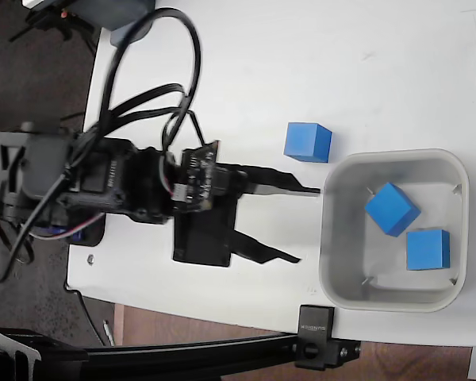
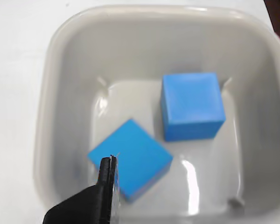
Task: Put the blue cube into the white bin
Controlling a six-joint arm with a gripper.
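Observation:
One blue cube (image 1: 308, 142) rests on the white table, just up and left of the white bin (image 1: 330, 238) in the fixed view. Two more blue cubes lie inside the bin, one tilted (image 1: 392, 209) and one square-on (image 1: 427, 249). My gripper (image 1: 308, 225) is open and holds nothing. Its two black fingers point right, and their tips stop just short of the bin's left wall. The wrist view looks down into the bin (image 2: 46, 116) at the tilted cube (image 2: 130, 158) and the other cube (image 2: 191, 106). A single black fingertip (image 2: 107, 186) shows at the bottom edge there.
A black plate (image 1: 202, 238) is part of the gripper. Black cables (image 1: 166, 63) loop over the arm at the upper left. A black clamp (image 1: 316, 337) and rail run along the table's lower edge, close below the bin.

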